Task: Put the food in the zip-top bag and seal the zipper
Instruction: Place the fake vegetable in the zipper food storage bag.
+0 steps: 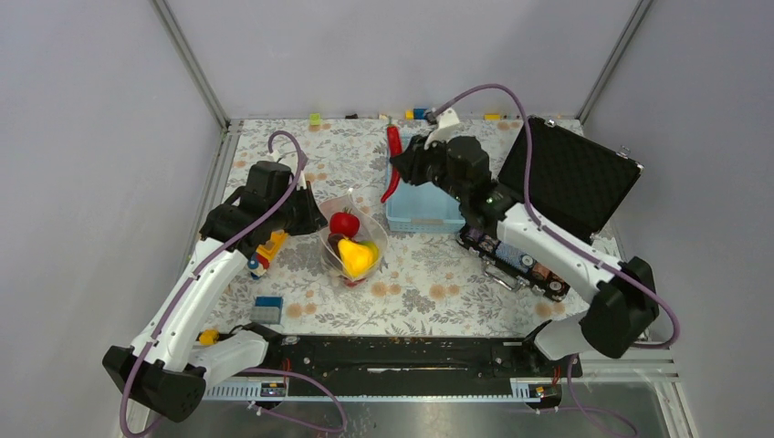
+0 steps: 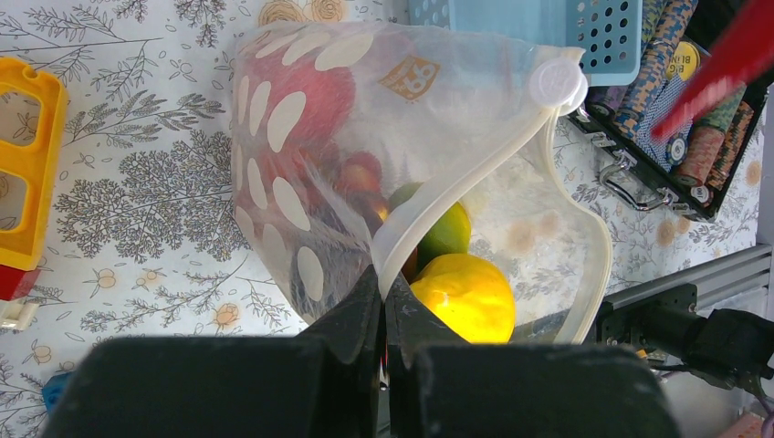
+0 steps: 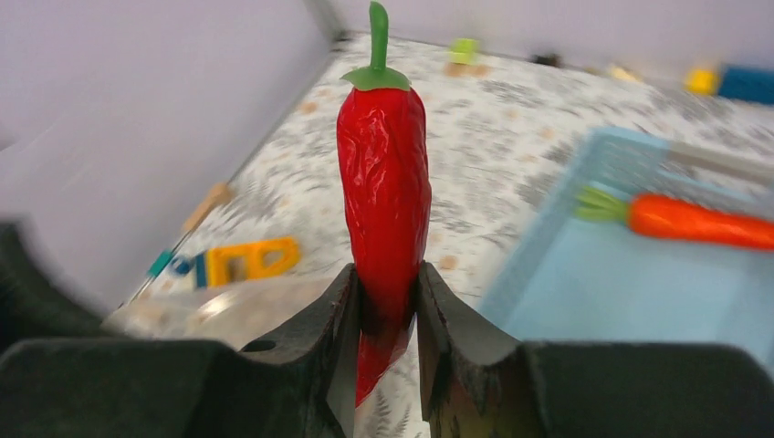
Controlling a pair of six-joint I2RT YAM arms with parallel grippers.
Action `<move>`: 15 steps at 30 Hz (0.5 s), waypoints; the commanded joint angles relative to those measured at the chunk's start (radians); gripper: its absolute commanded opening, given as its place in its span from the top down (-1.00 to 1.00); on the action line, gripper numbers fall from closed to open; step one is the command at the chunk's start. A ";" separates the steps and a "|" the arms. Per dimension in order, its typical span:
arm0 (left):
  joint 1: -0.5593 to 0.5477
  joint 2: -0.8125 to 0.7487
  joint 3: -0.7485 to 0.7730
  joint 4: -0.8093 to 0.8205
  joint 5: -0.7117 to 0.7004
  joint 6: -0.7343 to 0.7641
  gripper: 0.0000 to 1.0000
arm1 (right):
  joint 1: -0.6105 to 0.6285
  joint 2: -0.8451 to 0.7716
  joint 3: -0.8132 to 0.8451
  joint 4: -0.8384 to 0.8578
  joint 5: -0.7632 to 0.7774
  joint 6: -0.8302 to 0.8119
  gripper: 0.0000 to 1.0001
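The clear dotted zip-top bag [image 1: 351, 239] lies open mid-table with a red round fruit [image 1: 343, 224], a yellow piece [image 1: 355, 257] and a green piece inside. My left gripper [image 1: 310, 217] is shut on the bag's rim. In the left wrist view [image 2: 383, 292] its jaws pinch the whitish zipper strip [image 2: 456, 187], with the yellow piece [image 2: 465, 297] and green piece [image 2: 445, 228] beside it. My right gripper [image 1: 406, 169] is shut on a red chili pepper [image 1: 393, 162] and holds it over the blue basket's left edge. In the right wrist view [image 3: 385, 301] the pepper [image 3: 383, 182] stands upright between the jaws.
The light-blue basket [image 1: 422, 212] holds an orange carrot [image 3: 698, 222]. An open black case [image 1: 566, 173] with chip stacks [image 1: 516, 257] stands at the right. A yellow toy [image 1: 269, 248] and a blue block [image 1: 267, 308] lie at the left. Small blocks line the far edge.
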 commanded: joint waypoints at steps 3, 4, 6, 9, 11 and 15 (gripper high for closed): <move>0.007 -0.006 0.032 0.051 0.005 -0.001 1.00 | 0.189 -0.142 -0.066 0.134 -0.166 -0.384 0.93; 0.008 -0.006 0.033 0.051 0.004 -0.002 1.00 | 0.207 -0.153 -0.082 0.145 -0.210 -0.426 0.92; 0.009 -0.005 0.031 0.051 0.005 -0.003 1.00 | 0.227 -0.160 -0.105 0.154 -0.309 -0.485 0.91; 0.009 -0.005 0.031 0.051 0.006 -0.002 1.00 | 0.233 -0.143 -0.129 0.177 -0.406 -0.521 0.90; 0.011 -0.007 0.030 0.050 0.006 -0.003 1.00 | 0.241 -0.129 -0.146 0.190 -0.433 -0.559 0.90; 0.011 -0.008 0.031 0.051 0.009 -0.003 1.00 | 0.256 -0.091 -0.145 0.193 -0.423 -0.563 0.89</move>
